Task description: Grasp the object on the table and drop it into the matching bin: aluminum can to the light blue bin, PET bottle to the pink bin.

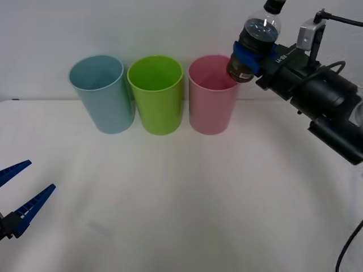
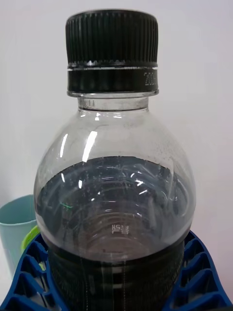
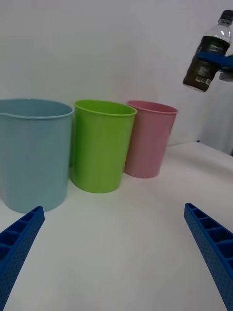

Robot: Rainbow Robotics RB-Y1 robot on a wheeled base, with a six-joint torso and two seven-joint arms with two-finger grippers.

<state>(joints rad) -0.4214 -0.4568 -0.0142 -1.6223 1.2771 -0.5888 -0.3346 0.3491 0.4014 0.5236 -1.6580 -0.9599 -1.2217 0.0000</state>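
My right gripper [image 1: 248,56] is shut on the PET bottle [image 1: 256,41], a small clear bottle with a black cap and dark liquid. It hangs in the air, tilted, just above and to the right of the pink bin's [image 1: 212,96] rim. The bottle [image 2: 116,194] stands between the blue fingers [image 2: 29,272] in the right wrist view, and the left wrist view shows the bottle [image 3: 208,56] high above the pink bin [image 3: 149,138]. The light blue bin [image 1: 102,93] is leftmost in the row. My left gripper [image 1: 14,195] is held open above the table top at the table's left.
A lime green bin [image 1: 156,93] stands between the light blue and pink bins, all three close together at the back of the white table [image 1: 181,209]. A black cable [image 1: 347,249] hangs at the right edge.
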